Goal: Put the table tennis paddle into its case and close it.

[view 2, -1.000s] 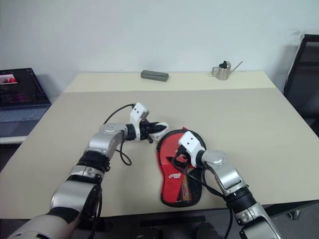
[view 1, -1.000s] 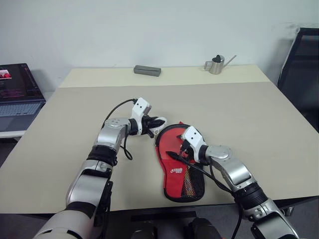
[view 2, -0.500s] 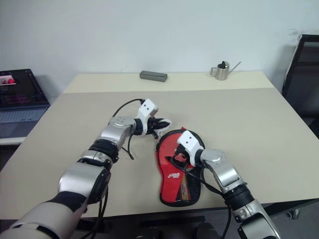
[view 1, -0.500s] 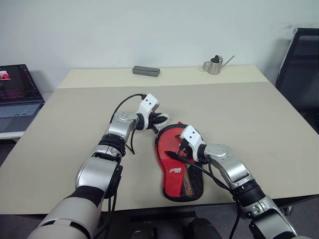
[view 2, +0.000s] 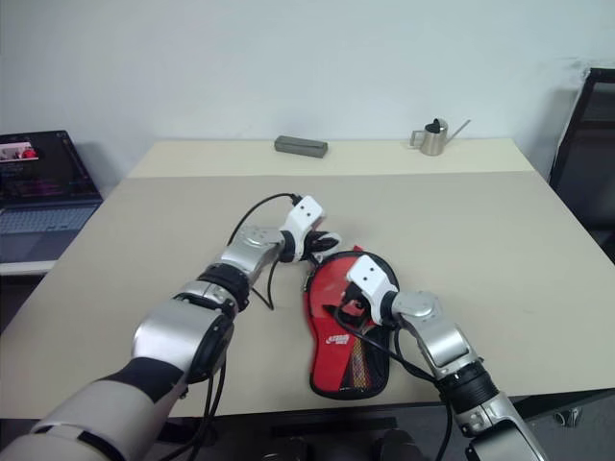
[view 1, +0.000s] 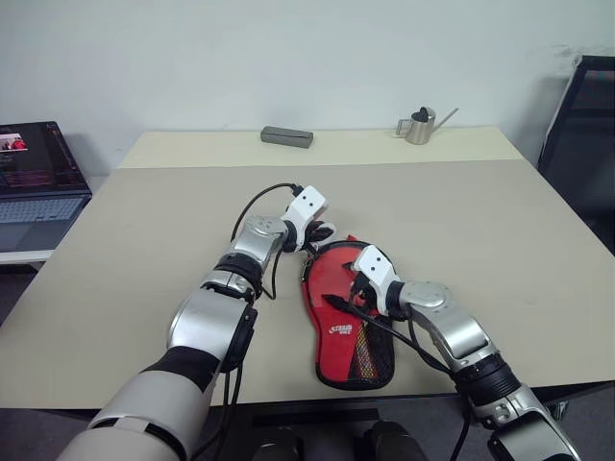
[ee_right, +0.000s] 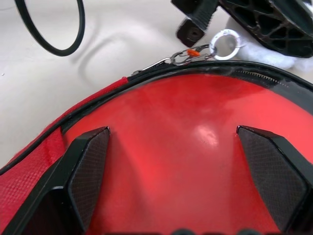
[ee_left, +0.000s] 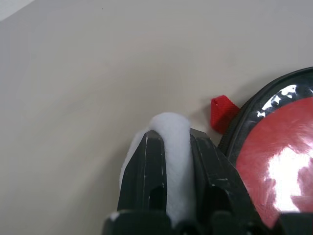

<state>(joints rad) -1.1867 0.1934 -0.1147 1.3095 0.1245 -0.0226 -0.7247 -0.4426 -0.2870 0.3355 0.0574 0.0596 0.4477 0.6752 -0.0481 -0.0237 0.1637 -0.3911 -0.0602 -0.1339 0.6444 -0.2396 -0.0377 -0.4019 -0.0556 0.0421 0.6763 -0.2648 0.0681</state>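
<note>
The left fingers (ee_left: pixel 161 181) are pressed together on a small white tuft, seen up close in the left wrist view, with the tips just beside a red pull tab (ee_left: pixel 223 112) that sticks out from the black rim of the case (ee_left: pixel 230 134). The glossy red face of the table tennis paddle (ee_left: pixel 279 166) shows inside that rim, and the pale surface (ee_left: pixel 88 73) lies bare around it.

The right wrist view looks along the right fingers (ee_right: pixel 88 171), which stand wide apart over the paddle's red rubber without gripping it. It also gives what the other close view lacks: the zipper slider with a white ring pull (ee_right: pixel 224 43) sitting on the case's black edge, the left gripper's black fingers just past it, and a loop of black cable (ee_right: pixel 49 29) hanging above the beige top.

From the head camera, the left eye view shows the layout. The red case lies flat near the front edge of the surface, its round end away from the robot and its black mesh pocket (view 1: pixel 370 355) and white logo (view 1: pixel 340 330) nearer. The left gripper (view 1: pixel 320 233) meets the round end; the right gripper (view 1: pixel 354 284) rests on the middle. A grey box (view 1: pixel 286 136) and a small metal watering can (view 1: pixel 419 126) stand at the far edge, well apart, and a laptop (view 1: pixel 38 173) sits off to the left.
</note>
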